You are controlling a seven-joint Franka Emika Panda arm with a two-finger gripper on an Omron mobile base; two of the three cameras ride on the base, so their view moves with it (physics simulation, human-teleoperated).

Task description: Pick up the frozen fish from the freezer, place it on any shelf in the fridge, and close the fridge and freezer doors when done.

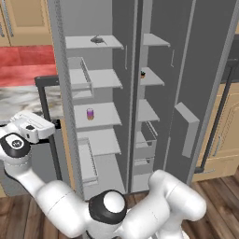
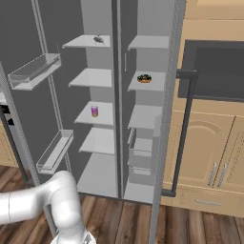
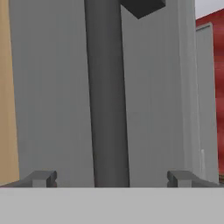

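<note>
The left base view looked forward and down from behind the arm (image 1: 70,205), facing the open side-by-side unit (image 1: 133,93) slightly from its left. The right base view faced the same unit (image 2: 116,95) from the other side; both shared its shelves, the purple can (image 1: 90,114) (image 2: 95,111) and the wooden floor (image 2: 190,224). The hand view sat very close to a grey door panel (image 3: 52,87), looking straight along the open fingertips (image 3: 43,178) at a dark vertical bar handle (image 3: 108,96).
</note>
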